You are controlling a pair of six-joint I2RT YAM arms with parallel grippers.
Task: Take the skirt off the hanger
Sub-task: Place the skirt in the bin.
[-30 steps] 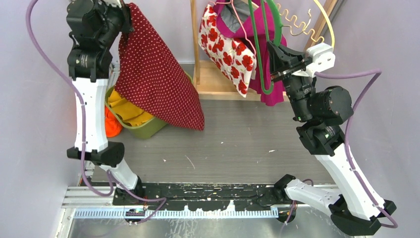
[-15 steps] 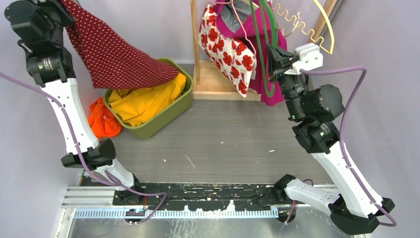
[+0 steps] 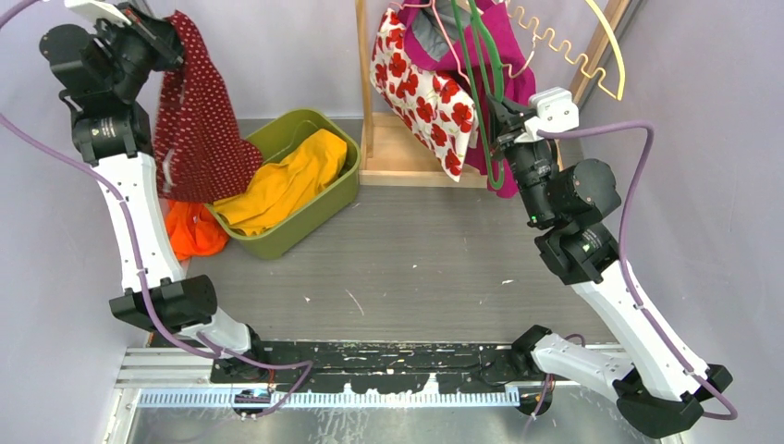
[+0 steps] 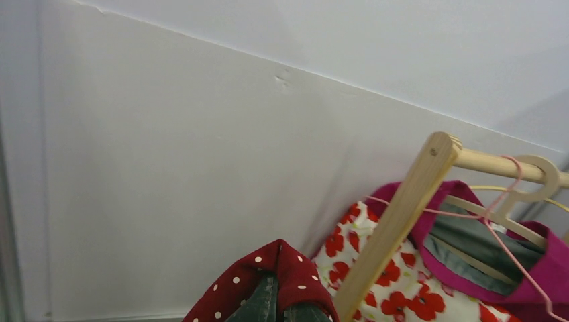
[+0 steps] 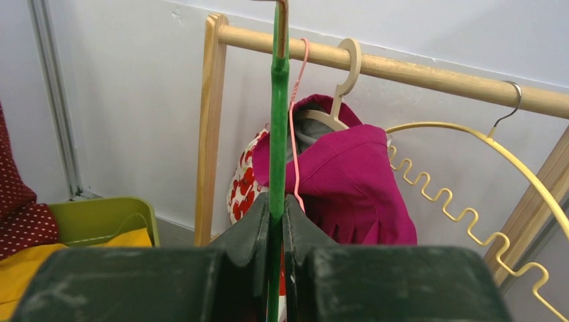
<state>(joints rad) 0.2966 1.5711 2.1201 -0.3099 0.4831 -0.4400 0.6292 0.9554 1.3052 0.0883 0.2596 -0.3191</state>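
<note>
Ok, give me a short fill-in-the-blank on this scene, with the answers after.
The left arm's jaws hold a dark red skirt with ____ dots.
The right arm's jaws are clamped on a ____ hanger.
The olive bin holds a ____ cloth.
A second cloth, outside the bin, is ____.
Missing words: white, green, yellow, orange.

Walls: pale lilac-white panels (image 3: 296, 55) at the back and on both sides, with a faint seam (image 4: 282, 74) crossing the left wrist view.
Corner: a grey metal strip (image 5: 57, 114) stands upright near the rack.
Bench: grey wood-grain surface (image 3: 416, 250), scuffed with small pale flecks.
Near edge: a silver slotted rail (image 3: 370, 398) under a chipped black plate.
Furniture: a light wooden garment rack (image 3: 362, 92) at the back, with a round top bar (image 5: 416, 70) and a flat base board (image 3: 393, 153).
Light: even and soft.
</note>
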